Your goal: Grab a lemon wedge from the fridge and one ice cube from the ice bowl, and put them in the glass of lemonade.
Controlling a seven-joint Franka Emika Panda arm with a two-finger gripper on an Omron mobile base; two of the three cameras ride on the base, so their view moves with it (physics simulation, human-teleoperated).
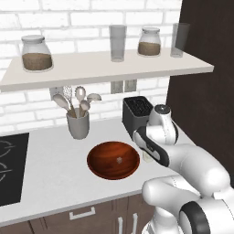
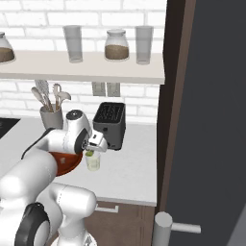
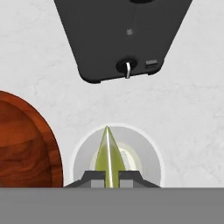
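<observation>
Pinching the glossy pointed lemon wedge (image 3: 108, 153) – gripper (image 3: 108, 177) over round clear glass of lemonade (image 3: 151, 151)

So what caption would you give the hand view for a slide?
Gripper holding the lemon wedge directly above the glass of lemonade, between the wooden ice bowl and the black toaster.

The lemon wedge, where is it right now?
The lemon wedge is pinched in the gripper, directly above the glass of lemonade, between the ice bowl and toaster.
</observation>
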